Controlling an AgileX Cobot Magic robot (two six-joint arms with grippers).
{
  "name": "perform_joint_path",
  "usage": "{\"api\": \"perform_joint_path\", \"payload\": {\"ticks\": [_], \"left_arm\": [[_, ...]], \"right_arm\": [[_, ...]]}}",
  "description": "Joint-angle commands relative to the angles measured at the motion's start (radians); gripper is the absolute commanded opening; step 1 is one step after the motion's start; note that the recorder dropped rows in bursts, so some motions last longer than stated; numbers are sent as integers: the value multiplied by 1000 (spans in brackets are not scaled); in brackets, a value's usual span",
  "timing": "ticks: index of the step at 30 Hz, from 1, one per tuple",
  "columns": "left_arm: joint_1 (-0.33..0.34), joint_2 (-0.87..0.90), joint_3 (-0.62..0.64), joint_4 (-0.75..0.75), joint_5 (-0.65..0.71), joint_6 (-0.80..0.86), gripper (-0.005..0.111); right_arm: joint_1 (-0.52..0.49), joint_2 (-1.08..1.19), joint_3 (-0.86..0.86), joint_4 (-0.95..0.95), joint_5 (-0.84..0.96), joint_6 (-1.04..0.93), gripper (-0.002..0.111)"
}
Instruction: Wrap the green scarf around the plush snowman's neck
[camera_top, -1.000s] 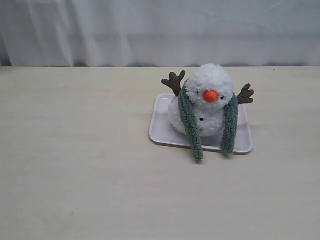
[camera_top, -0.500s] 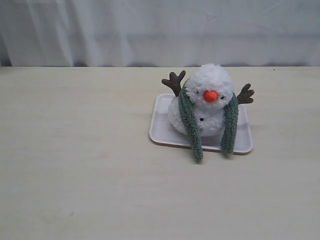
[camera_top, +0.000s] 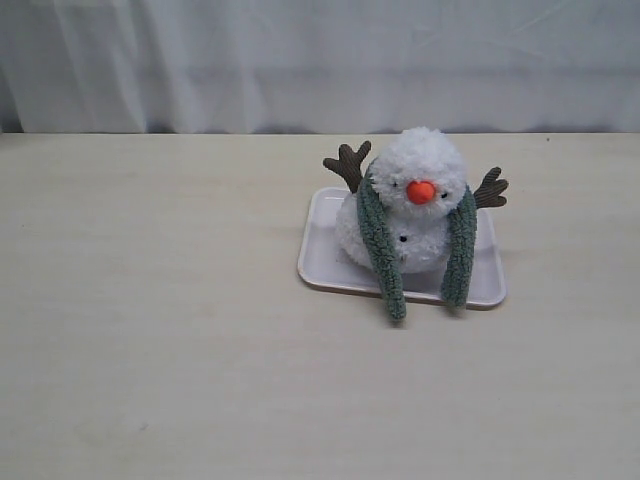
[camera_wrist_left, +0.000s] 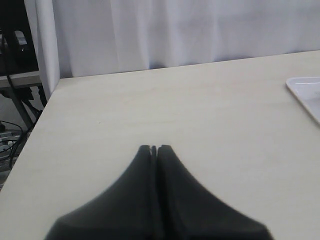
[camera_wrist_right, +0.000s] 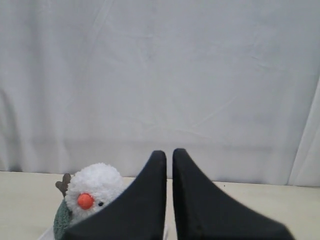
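The plush snowman sits upright on a white tray, facing the front, with its brown twig arms spread. The green scarf is draped behind the snowman's neck. Both scarf ends hang down the front, and the other end reaches the tray's front rim. Neither arm shows in the exterior view. My left gripper is shut and empty over bare table, far from the toy. My right gripper has its fingers almost together with nothing between them. The snowman and a bit of scarf lie beyond it.
A white curtain hangs behind the table's far edge. The tray's corner shows in the left wrist view, as do the table's side edge and cables beyond it.
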Motion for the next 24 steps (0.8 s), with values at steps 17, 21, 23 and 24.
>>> {"api": "perform_joint_path", "payload": {"ticks": [17,21,23,24], "left_arm": [[1,-2,2,-2,-12,-3,0],[1,-2,2,-2,-12,-3,0],[1,-2,2,-2,-12,-3,0],[1,-2,2,-2,-12,-3,0]], "right_arm": [[-112,-3,268,-6,-236,70,4],[-112,-3,331,-31,-239,70,4],[-112,-3,357,-46,-239,70,4],[-112,-3,368,-54,-239,70,4]]}}
